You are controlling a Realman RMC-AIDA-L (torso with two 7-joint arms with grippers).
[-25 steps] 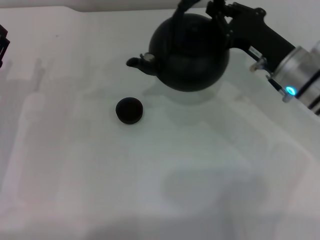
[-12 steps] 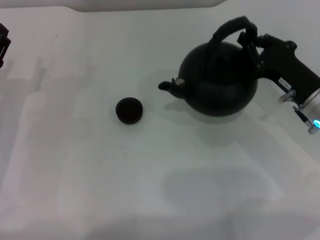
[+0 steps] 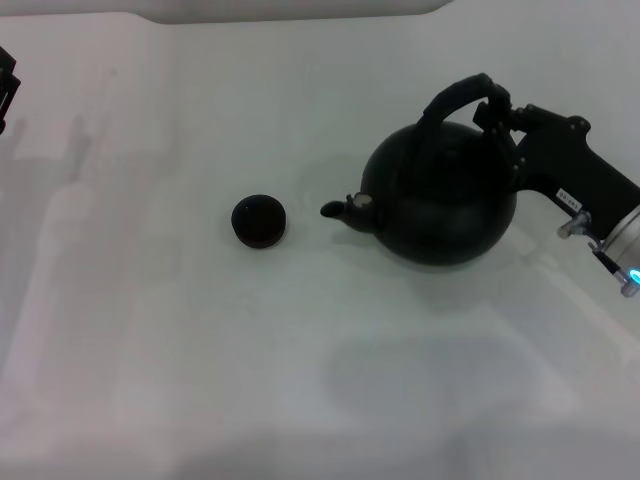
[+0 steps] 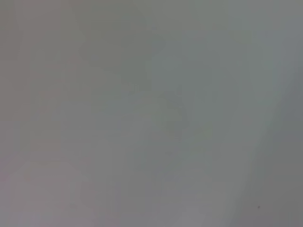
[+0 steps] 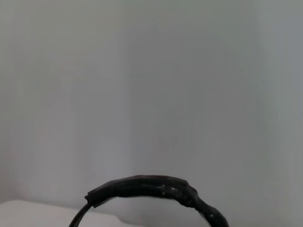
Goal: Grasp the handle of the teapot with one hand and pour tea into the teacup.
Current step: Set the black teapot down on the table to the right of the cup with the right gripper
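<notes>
Here the teapot (image 3: 440, 205) is held upright just above the white tabletop (image 3: 300, 380), right of centre, spout toward the teacup (image 3: 259, 221), which stands apart. The right end effector (image 3: 497, 110) is clamped on the handle (image 3: 455, 100); both vessels' contents are hidden. The left end effector (image 3: 6, 85) is cropped at the edge.

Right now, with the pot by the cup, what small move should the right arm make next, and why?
Probably lower the right claw a little to set the pot down. It sits at the handle, and the teapot looks upright but not yet set down on the table, spout aimed at the teacup but well apart. I can't see whether tea is in the cup.
</notes>
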